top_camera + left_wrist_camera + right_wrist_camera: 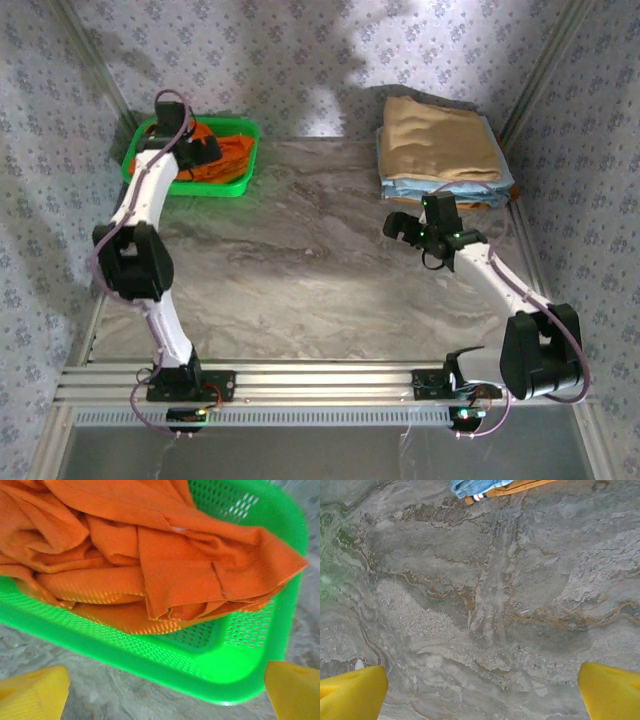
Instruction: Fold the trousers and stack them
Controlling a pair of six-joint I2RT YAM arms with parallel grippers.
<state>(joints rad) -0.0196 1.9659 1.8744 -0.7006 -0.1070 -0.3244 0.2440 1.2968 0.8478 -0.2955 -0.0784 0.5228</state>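
Observation:
The bright orange trousers [150, 555] lie crumpled in a green mesh basket [250, 665], one fold draped over its right rim. From above, the trousers [228, 152] and the basket [240, 183] are at the table's far left corner. My left gripper [167, 695] hovers above the basket, open, its yellow fingertips [32, 695] wide apart and holding nothing. In the top view the left gripper [205, 150] is over the basket. My right gripper [482, 695] is open above bare marble, seen from above as the right gripper [400, 226] at mid-right.
A tan folded garment [440, 138] tops a stack of light blue folded garments [445, 190] at the far right corner; the stack's edge [470, 486] lies beyond the right gripper. Metal frame posts and patterned walls enclose the marble table [300, 260].

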